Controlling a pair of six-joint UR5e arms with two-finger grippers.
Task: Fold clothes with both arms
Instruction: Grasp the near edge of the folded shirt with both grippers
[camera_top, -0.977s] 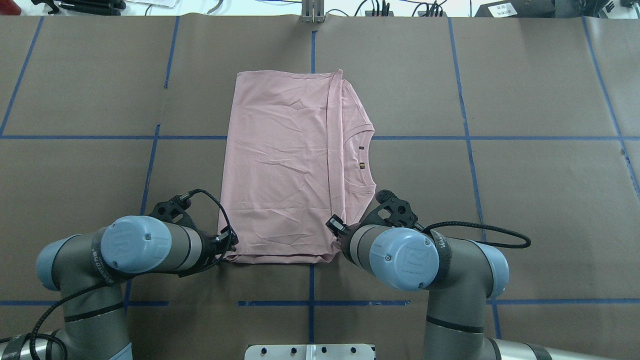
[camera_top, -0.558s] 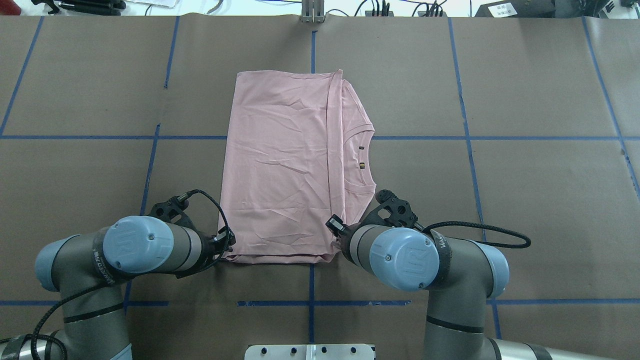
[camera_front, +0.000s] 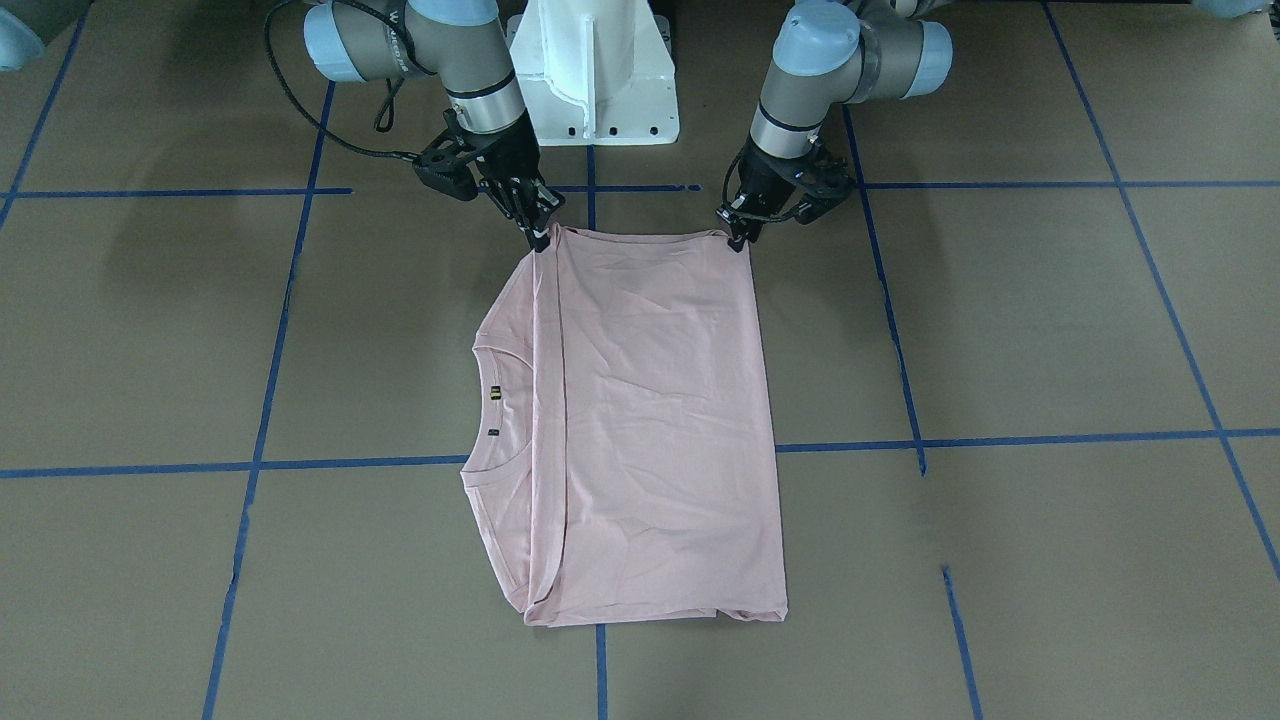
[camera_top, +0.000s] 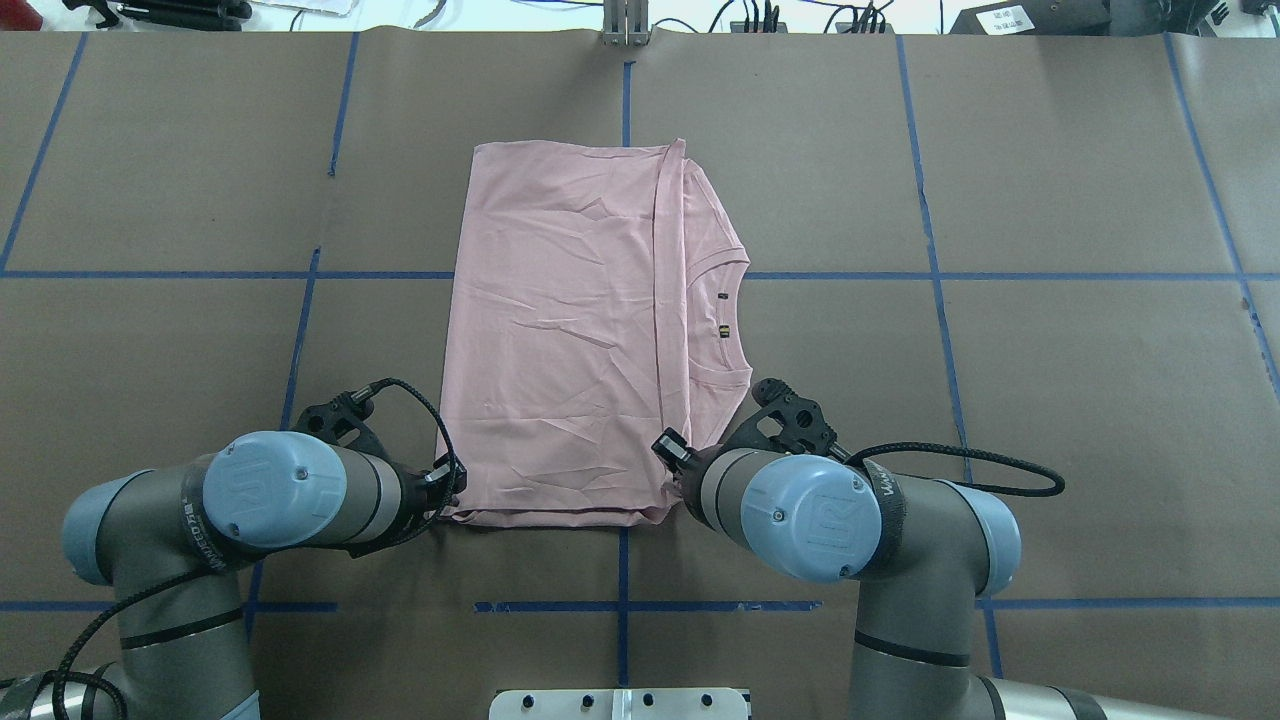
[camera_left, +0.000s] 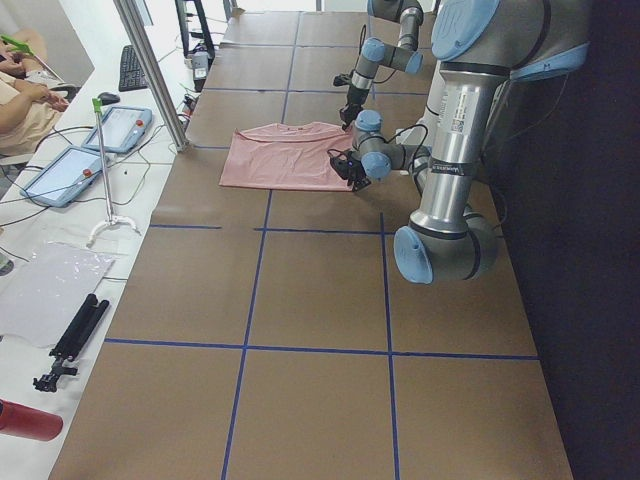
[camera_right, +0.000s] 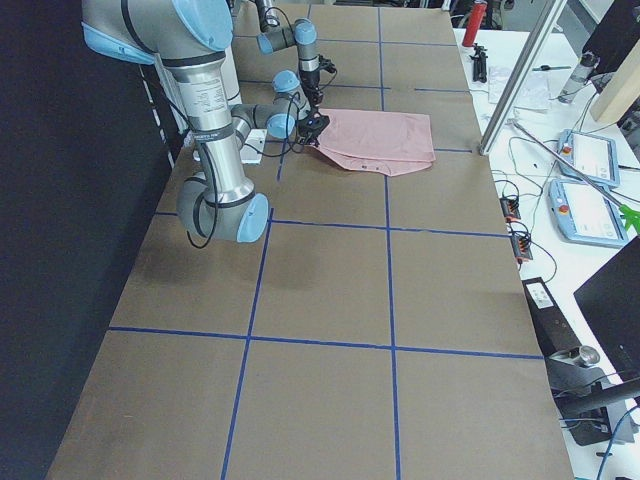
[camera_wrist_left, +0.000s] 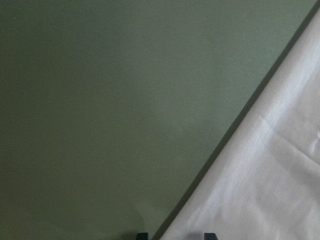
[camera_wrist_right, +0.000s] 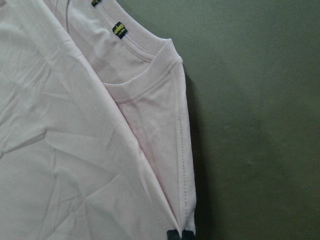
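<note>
The folded pale pink T-shirt (camera_top: 560, 330) lies flat mid-table. It looks light and limp, likely best lifted by its corners. Seen from overhead, the black right gripper (camera_front: 540, 235) pinches its 5 o'clock corner; the left gripper (camera_front: 739, 238) straddles the 7 o'clock corner, fingers apart.

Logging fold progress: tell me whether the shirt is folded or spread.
Folded: the T-shirt lies as a narrow rectangle, one layer overlapping part of the collar.

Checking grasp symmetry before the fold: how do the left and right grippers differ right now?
The left gripper has its fingertips apart, straddling the edge of the T-shirt; the right gripper has its fingertips nearly together, apparently pinching a corner. The left gripper is at the plain folded corner; the right gripper is at the corner on the side of the collar. Both are black two-finger grippers at the T-shirt's edge nearest the robot.
</note>
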